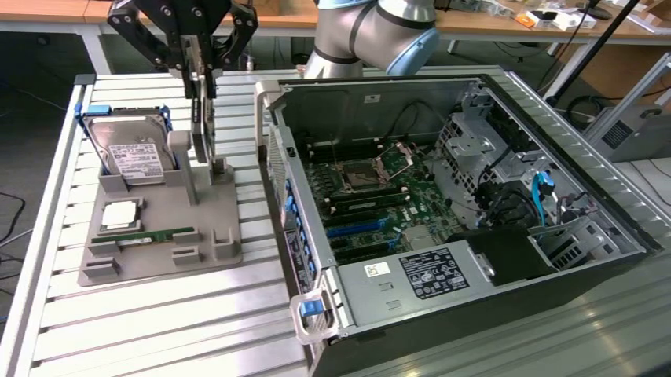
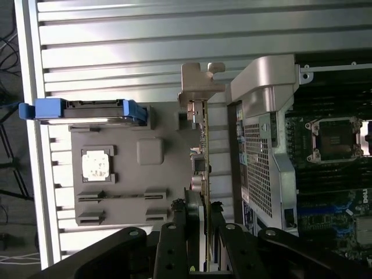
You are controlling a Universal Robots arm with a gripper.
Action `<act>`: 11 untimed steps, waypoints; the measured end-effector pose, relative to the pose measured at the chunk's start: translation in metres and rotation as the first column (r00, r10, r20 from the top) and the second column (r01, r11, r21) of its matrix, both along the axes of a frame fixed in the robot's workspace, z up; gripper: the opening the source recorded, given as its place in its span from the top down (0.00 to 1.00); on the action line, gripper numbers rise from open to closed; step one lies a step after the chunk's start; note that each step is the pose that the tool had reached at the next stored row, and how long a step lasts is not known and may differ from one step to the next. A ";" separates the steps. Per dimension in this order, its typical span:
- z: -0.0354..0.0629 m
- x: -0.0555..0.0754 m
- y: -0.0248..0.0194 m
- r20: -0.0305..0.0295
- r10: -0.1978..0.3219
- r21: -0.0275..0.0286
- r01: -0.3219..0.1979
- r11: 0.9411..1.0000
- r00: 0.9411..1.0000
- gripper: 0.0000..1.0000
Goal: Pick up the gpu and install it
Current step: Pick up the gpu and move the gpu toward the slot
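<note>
From my station I see the gripper [image 1: 200, 82] hanging over the far end of the grey holder [image 1: 157, 263], its two fingers closed on the upper edge of the gpu [image 1: 210, 133], one on each face of the card. The gpu stands on edge, upright, its lower end down among the holder's posts; I cannot tell whether it is seated there or raised a little. In the wrist view the gripper [image 2: 204, 210] straddles the gpu [image 2: 205, 157], which runs as a thin line away from the fingers [image 2: 181, 232] to its silvery bracket [image 2: 200, 81] at the far end. The card sits between the hard drive [image 1: 131, 153], propped in its blue-ended cradle toward the exterior view's left, and the open case [image 1: 275, 157] on the exterior view's right, close beside the case's wall but apart from it. Nearer the camera on the holder lie a CPU [image 1: 119, 214] and a green RAM stick [image 1: 152, 234]. Inside the case the motherboard [image 1: 367, 196] lies exposed. Holder and case both rest on the slatted metal table [image 1: 157, 330].
</note>
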State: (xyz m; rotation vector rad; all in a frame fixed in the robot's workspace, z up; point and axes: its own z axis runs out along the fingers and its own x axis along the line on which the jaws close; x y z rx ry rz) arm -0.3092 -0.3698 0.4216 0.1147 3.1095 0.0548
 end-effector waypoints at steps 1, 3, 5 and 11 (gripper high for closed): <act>0.0009 0.000 0.0000 0.000 0.000 0.000 0.000 1.000 1.000 0.73; 0.0034 0.000 0.0000 0.000 0.000 0.000 0.000 1.000 1.000 0.73; 0.0061 0.000 0.0000 0.000 0.000 0.000 0.000 1.000 1.000 0.73; 0.0097 0.000 0.0000 0.000 0.000 0.000 0.000 1.000 1.000 0.73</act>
